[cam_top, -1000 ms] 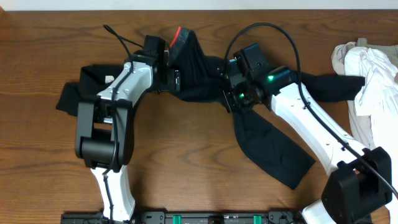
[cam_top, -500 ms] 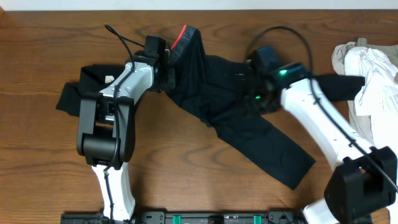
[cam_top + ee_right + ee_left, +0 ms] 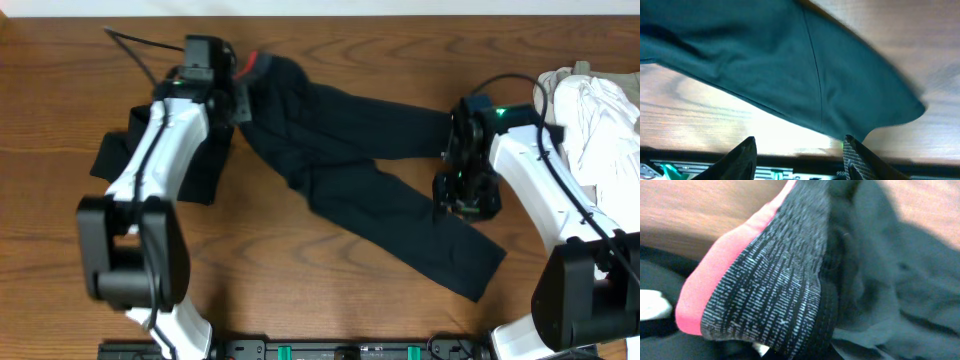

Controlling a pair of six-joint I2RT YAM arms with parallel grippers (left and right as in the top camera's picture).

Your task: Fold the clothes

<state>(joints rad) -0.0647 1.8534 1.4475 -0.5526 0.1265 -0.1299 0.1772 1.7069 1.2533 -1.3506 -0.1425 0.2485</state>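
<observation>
We found the trousers (image 3: 350,170) spread across the middle of the table (image 3: 300,300), with the waistband (image 3: 255,66) at the far left end and the two legs running off to the right. One leg lay almost straight toward the right arm, and the other slanted down toward the near edge. The left gripper (image 3: 232,88) sat at the waistband with its jaws pressed together on it. In the left wrist view the pink and grey band (image 3: 765,280) took up the left and middle of the frame, bunched up right against the camera (too close for us to make out the fingers themselves). The right gripper (image 3: 465,192) hung over the slanting leg, and in its own view its fingertips (image 3: 745,152) stood spread apart with nothing between them and dark cloth (image 3: 790,60) beneath. A heap of pale clothes (image 3: 590,120) lay at the right edge, and another dark garment (image 3: 112,158) lay under the left arm.
</observation>
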